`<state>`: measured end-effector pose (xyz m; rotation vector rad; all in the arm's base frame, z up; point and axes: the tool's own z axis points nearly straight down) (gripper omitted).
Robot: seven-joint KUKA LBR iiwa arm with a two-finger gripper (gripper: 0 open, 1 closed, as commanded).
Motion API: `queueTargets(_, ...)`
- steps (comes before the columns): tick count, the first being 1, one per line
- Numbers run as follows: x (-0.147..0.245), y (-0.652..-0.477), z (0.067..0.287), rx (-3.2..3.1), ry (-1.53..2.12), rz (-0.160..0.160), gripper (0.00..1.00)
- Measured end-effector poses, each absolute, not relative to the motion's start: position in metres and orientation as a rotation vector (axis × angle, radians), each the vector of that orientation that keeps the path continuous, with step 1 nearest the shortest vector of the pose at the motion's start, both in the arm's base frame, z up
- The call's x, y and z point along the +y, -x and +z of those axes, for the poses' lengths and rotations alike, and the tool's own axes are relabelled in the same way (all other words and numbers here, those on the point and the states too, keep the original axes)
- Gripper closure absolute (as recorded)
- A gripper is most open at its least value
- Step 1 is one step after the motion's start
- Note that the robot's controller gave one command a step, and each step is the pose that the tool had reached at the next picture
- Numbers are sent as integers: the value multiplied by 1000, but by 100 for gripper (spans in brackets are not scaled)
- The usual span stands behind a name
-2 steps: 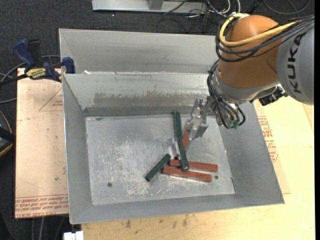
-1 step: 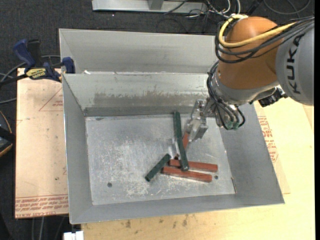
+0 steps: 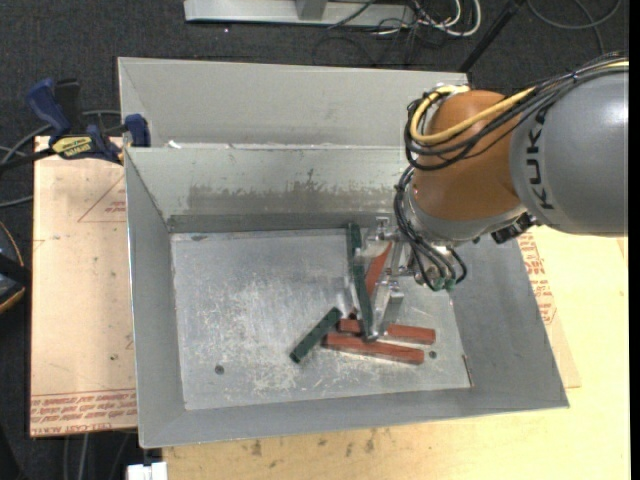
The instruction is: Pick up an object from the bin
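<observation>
The claw (image 3: 370, 320) is right down at the floor of the grey bin (image 3: 240, 298), hanging steeply from the arm's orange cover (image 3: 465, 168). Its tip sits on top of a small cluster of flat sticks, and that's where the action is.

Directly under the tip and running off to both sides lies a long red-brown stick (image 3: 385, 349). A second red-brown stick (image 3: 412, 334) lies just behind it, the two nearly parallel and touching or very close. A dark green stick (image 3: 314, 337) slants away to the claw's left, its near end butted against the red pair.

The red-brown sticks look like the target, because the tip lands near the middle of their length. Is it open or clamped? I cannot tell, as the tip merges with the sticks from this angle. But another dark green stick stands raised off the floor beside the claw, so it may already be held.

The steep approach makes sense, since most of these pieces lie flat on the metal and have to be pinched across their narrow width. The risk is crowding. With the green stick's end so close, a closing claw could trap two pieces or nudge one aside. Away from the claw the floor is bare, so there's room if the sticks scatter.
</observation>
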<state>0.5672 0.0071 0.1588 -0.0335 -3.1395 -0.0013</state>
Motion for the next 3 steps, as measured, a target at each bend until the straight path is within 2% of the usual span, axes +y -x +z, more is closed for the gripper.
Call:
queueTargets(1, 7, -568, 160, -3143, 34, -2, 0)
queueTargets(2, 25, -525, 73, -3145, -223, -3, 100)
queueTargets(3, 25, -525, 73, -3145, -223, -3, 100)
